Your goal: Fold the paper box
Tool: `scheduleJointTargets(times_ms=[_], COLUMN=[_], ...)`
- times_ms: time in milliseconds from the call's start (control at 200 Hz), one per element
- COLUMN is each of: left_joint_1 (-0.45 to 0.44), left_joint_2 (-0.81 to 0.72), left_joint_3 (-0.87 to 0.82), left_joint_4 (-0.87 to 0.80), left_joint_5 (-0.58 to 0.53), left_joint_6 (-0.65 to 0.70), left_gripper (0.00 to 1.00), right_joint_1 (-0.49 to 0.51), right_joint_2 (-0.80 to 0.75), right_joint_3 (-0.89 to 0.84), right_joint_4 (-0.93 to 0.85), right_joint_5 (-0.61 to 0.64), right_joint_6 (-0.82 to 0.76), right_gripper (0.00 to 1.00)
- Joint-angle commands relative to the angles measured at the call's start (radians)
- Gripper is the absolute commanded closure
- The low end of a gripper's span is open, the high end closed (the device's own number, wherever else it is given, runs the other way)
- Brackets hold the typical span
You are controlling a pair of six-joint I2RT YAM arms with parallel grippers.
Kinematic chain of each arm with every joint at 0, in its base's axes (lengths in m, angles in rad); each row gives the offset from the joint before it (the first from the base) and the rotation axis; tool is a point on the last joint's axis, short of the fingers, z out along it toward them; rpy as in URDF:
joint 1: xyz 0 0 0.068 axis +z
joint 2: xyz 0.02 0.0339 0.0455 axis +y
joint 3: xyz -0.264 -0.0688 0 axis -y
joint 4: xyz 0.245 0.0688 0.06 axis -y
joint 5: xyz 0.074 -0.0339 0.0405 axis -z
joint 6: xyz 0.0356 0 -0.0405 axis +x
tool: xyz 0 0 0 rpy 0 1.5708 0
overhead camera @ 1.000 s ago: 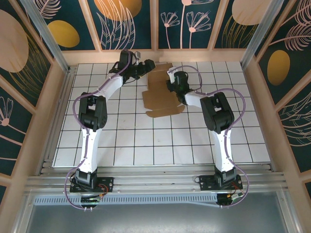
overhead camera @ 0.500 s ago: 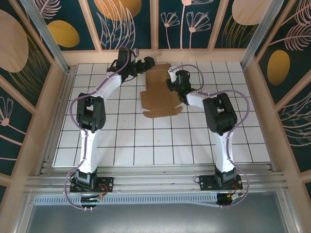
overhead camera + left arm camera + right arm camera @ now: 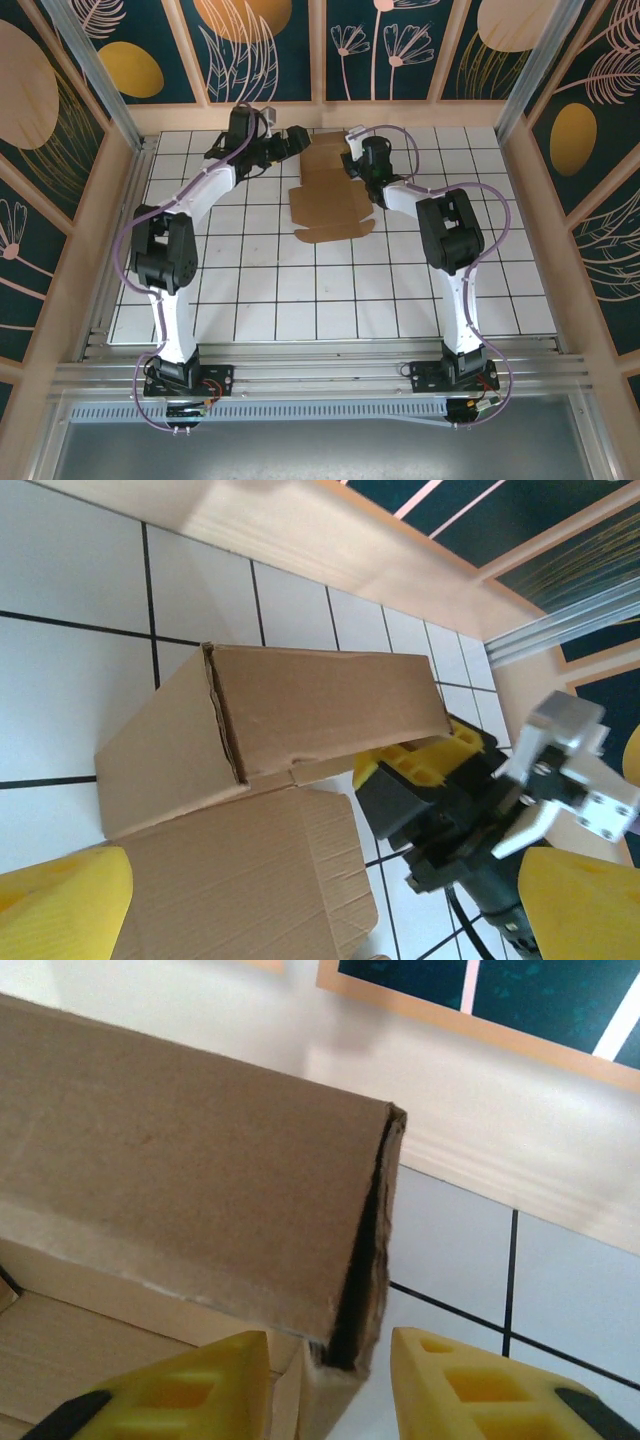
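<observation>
Now left gripper (image 3: 296,137) gapes wide, holds nothing, drawn back left off paper box (image 3: 330,200). Box is still near far edge of table (image 3: 400,290), centre; far flap (image 3: 320,695) stands folded over as doubled wall. Right gripper (image 3: 356,160) part-closed astride wall's right end; pinching or not, cannot tell. Judgement: far wall formed, near part of sheet flat, unfolded.

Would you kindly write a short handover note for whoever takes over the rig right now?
Left gripper: open, holding nothing, hovering by the left end of the box's far wall.
Right gripper: apparently closed on that wall's right end.
Box: far middle of the table, between the grippers.
Done: far wall folded up.
Left: the near flaps lie flat and need folding.
</observation>
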Motion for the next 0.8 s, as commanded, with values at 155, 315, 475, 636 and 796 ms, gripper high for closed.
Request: scheduleJointTargets(times_ms=[155, 315, 475, 636, 796], left_joint_1=[0.001, 0.0, 0.0, 0.001, 0.0], left_joint_2=[-0.118, -0.176, -0.344, -0.553, -0.742], left_joint_3=[-0.132, -0.18, -0.281, -0.466, -0.7], left_joint_4=[0.102, 0.099, 0.089, 0.166, 0.324], left_joint_5=[-0.075, -0.058, -0.087, -0.19, -0.274], left_joint_6=[0.02, 0.018, 0.057, 0.065, -0.003], left_gripper=[0.01, 0.01, 0.01, 0.01, 0.01], right_joint_1=[-0.002, -0.004, 0.033, 0.066, 0.148], right_joint_2=[0.011, -0.047, -0.169, -0.297, -0.389], right_joint_3=[0.025, 0.068, 0.077, -0.07, -0.112], right_joint_4=[-0.023, -0.21, -0.436, -0.415, -0.532], right_joint_5=[-0.024, -0.064, 0.146, 0.436, 0.49], right_joint_6=[-0.071, -0.252, -0.695, -1.241, -1.486], right_gripper=[0.92, 1.0, 1.0, 1.0, 1.0])
